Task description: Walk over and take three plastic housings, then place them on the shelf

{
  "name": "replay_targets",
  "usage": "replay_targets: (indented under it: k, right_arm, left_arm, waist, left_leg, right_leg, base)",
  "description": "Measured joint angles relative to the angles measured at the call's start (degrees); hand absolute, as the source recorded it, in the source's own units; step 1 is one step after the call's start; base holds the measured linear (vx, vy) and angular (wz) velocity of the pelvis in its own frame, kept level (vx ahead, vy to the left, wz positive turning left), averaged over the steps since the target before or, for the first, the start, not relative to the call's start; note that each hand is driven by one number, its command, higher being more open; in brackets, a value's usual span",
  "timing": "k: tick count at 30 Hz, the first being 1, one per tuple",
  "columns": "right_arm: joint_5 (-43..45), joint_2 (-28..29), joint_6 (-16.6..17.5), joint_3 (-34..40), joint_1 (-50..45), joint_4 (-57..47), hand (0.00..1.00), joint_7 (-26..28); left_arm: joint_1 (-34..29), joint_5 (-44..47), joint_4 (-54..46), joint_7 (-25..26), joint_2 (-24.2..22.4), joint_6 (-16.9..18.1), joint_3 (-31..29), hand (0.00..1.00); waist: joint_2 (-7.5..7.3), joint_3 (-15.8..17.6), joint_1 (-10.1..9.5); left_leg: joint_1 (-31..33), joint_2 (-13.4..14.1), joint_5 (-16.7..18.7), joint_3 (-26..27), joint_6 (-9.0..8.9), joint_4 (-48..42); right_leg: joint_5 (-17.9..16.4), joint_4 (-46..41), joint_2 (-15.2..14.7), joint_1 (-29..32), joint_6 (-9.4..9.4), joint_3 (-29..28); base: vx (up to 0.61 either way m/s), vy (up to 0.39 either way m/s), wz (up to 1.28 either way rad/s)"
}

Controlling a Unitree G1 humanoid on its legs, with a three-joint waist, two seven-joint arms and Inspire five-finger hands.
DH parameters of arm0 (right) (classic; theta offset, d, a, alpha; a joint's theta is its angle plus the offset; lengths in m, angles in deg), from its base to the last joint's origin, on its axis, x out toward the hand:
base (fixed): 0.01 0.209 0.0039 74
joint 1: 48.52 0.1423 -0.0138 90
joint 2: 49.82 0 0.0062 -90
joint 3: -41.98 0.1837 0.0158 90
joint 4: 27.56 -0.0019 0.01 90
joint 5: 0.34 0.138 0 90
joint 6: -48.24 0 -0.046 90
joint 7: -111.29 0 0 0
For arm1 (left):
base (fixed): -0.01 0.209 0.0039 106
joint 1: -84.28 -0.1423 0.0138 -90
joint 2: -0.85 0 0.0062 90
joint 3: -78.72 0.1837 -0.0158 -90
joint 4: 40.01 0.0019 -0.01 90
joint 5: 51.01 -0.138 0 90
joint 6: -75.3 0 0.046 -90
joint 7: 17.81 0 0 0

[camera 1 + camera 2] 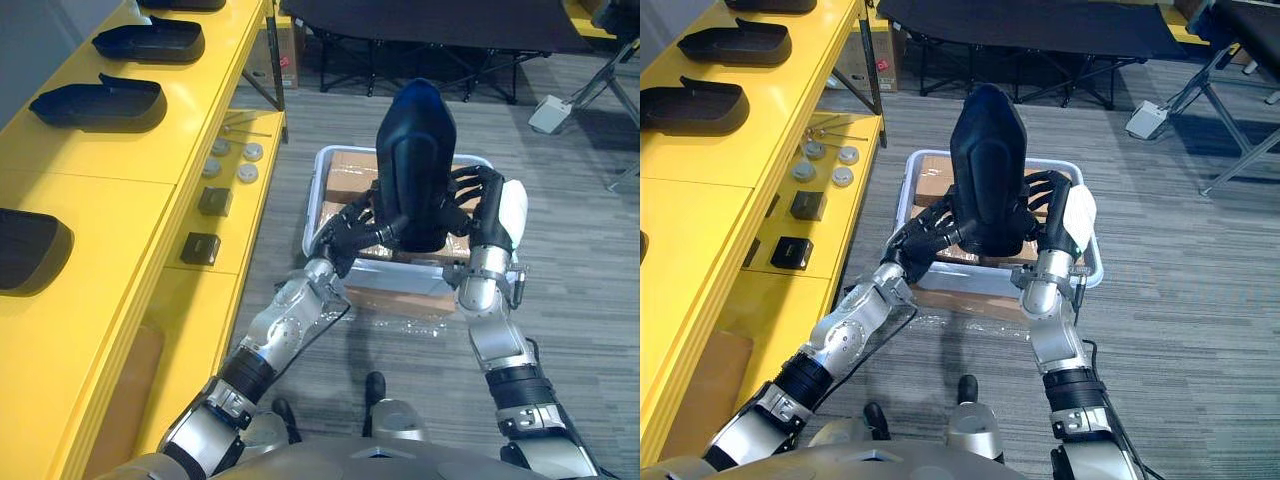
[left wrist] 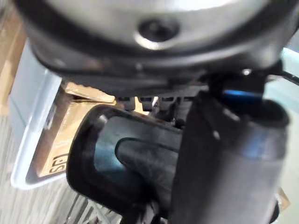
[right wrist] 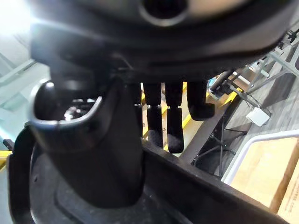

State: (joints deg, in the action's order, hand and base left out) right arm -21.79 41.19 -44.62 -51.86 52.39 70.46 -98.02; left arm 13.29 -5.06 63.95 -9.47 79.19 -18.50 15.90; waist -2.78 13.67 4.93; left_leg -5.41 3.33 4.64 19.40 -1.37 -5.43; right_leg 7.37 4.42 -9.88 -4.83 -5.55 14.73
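Observation:
A black plastic housing (image 1: pixel 415 165) stands upright in the air between both hands, over a white bin (image 1: pixel 313 215). My left hand (image 1: pixel 350 235) presses its fingers against the housing's left and lower side; in the left wrist view its thumb (image 2: pixel 224 158) lies across the housing (image 2: pixel 126 158). My right hand (image 1: pixel 490 215) grips the right edge, thumb (image 3: pixel 88 140) inside the shell (image 3: pixel 187 186) and fingers (image 3: pixel 173 116) over its rim. More black housings (image 1: pixel 100 103) (image 1: pixel 150 40) (image 1: pixel 30 250) lie on the yellow shelf (image 1: pixel 120 190) at the left.
The bin holds cardboard boxes (image 1: pixel 940 180). On the shelf's lower ledge lie two small black blocks (image 1: pixel 200 247) and several round discs (image 1: pixel 245 160). A dark folding cot (image 1: pixel 420 20) stands at the back, a white box (image 1: pixel 550 113) on the grey floor at right.

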Motion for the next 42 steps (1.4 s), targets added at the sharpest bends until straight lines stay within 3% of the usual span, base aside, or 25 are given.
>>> replay_targets:
  k: [9,10,13,15,19,24,29,32,33,36,37,42]
  right_arm:
    - [2.7,1.8,0.0,-3.0,-2.0,-5.0,0.0,0.5]
    - [2.7,2.1,0.0,-4.4,-2.5,-5.7,0.0,0.5]
    - [2.7,2.5,0.0,-5.9,-3.3,-6.8,0.0,0.8]
    - [2.7,3.1,0.0,-6.4,-3.7,-6.8,0.0,1.4]
    - [2.8,4.0,0.0,-7.4,-5.1,-6.8,0.0,1.5]
    - [3.9,4.0,0.0,-7.9,-6.0,-6.8,0.0,1.4]
    - [3.9,4.0,0.0,-7.9,-6.6,-6.8,0.0,1.3]
    - [3.9,4.0,-0.1,-7.6,-7.3,-6.8,0.0,1.3]
    - [3.9,3.8,-0.1,-7.2,-7.8,-6.7,0.0,1.3]
    - [3.9,3.3,-0.3,-6.7,-8.0,-6.5,0.0,1.4]
    - [4.0,3.0,-0.3,-6.7,-8.0,-6.5,0.0,1.4]
    - [5.0,1.1,-0.3,-6.6,-8.1,-6.5,0.0,1.4]
  left_arm:
    - [1.5,-13.8,-3.3,8.0,-1.3,0.0,-0.2,1.0]
    - [1.4,-16.8,-3.5,10.7,-2.5,0.0,-0.2,1.0]
    - [1.4,-19.1,-3.5,15.2,-3.8,0.4,-1.9,1.0]
    - [1.4,-19.1,-3.5,15.6,-4.0,1.7,-2.9,1.0]
    - [1.4,-19.1,-3.5,15.6,-4.6,3.9,-4.8,1.0]
    - [1.4,-18.2,-3.3,15.7,-4.8,3.9,-5.1,1.0]
    - [1.4,-9.2,-2.4,15.1,-4.9,4.9,-5.5,1.0]
    - [1.4,-0.8,0.0,10.5,-4.3,5.0,-6.5,1.0]
    - [1.3,1.5,1.6,6.5,-3.4,4.6,-6.5,1.0]
    - [1.1,4.0,3.3,0.9,-1.9,3.7,-6.3,1.0]
    - [1.1,4.0,4.2,-1.8,-1.0,3.6,-6.0,0.0]
    - [1.1,5.8,6.9,-9.1,0.7,3.9,-4.7,0.0]
  waist:
    - [-0.49,-0.7,-0.05]
    - [-0.72,-1.0,-0.09]
    - [-1.09,-1.5,-0.15]
    - [-1.08,-1.5,-0.2]
    - [-1.06,-1.5,-0.24]
    - [-1.04,-2.3,-0.12]
    - [-1.06,-2.5,-0.12]
    - [-1.08,-2.5,-0.2]
    - [-1.1,-2.5,-0.22]
    - [-1.15,-2.5,-0.06]
    - [-1.21,-2.6,0.15]
    - [-1.57,-2.7,0.08]
  left_leg:
    - [0.0,-0.7,0.0,-0.3,0.1,0.2]
    - [0.0,-0.7,0.0,-0.3,0.1,0.2]
    - [-0.1,-0.7,0.0,-0.3,0.1,0.2]
    - [-0.1,-0.8,-0.1,-0.2,0.12,0.3]
    - [-0.1,-0.8,-0.1,-0.2,0.12,0.3]
    - [-0.2,-0.8,-0.1,-0.1,0.12,0.5]
    - [-0.6,-0.6,-0.1,0.0,0.12,0.6]
    - [-0.9,-0.6,-0.1,0.3,0.12,0.7]
    - [-1.0,-0.6,-0.1,0.5,0.13,0.7]
    - [-1.0,-0.7,-0.1,0.8,0.13,0.7]
    - [-1.1,-0.7,-0.1,0.9,0.13,0.7]
    - [-1.1,-0.6,-0.1,1.0,0.13,0.7]
  right_leg:
    - [0.1,0.0,-0.3,-0.1,-0.07,0.4]
    - [0.1,0.0,-0.2,-0.1,-0.07,0.5]
    - [0.1,0.0,-0.2,-0.1,-0.07,0.5]
    - [0.1,0.0,-0.2,-0.1,-0.07,0.4]
    - [0.1,0.0,-0.2,-0.1,-0.07,0.4]
    - [0.1,0.0,-0.2,0.0,-0.07,0.4]
    - [0.1,0.0,-0.2,-0.3,-0.07,0.2]
    - [0.1,0.0,-0.4,-0.4,-0.07,-0.2]
    - [0.1,0.0,-0.4,-0.3,-0.1,-0.3]
    - [0.3,0.0,-0.4,-0.2,-0.14,-0.7]
    - [0.3,0.1,-0.4,-0.2,-0.15,-0.8]
    - [0.4,0.1,-0.4,-0.1,-0.1,-0.9]
  base:
    - [-0.02,0.001,0.02]
    - [0.0,0.0,0.0]
    - [-0.01,-0.002,0.0]
    - [-0.04,-0.006,0.0]
    - [-0.02,-0.004,0.0]
    - [0.0,0.0,0.0]
    - [0.0,0.0,-0.01]
    - [0.0,0.0,-0.05]
    - [0.0,0.0,-0.06]
    - [0.0,-0.001,-0.06]
    - [-0.02,-0.007,-0.05]
    - [-0.03,-0.009,-0.01]
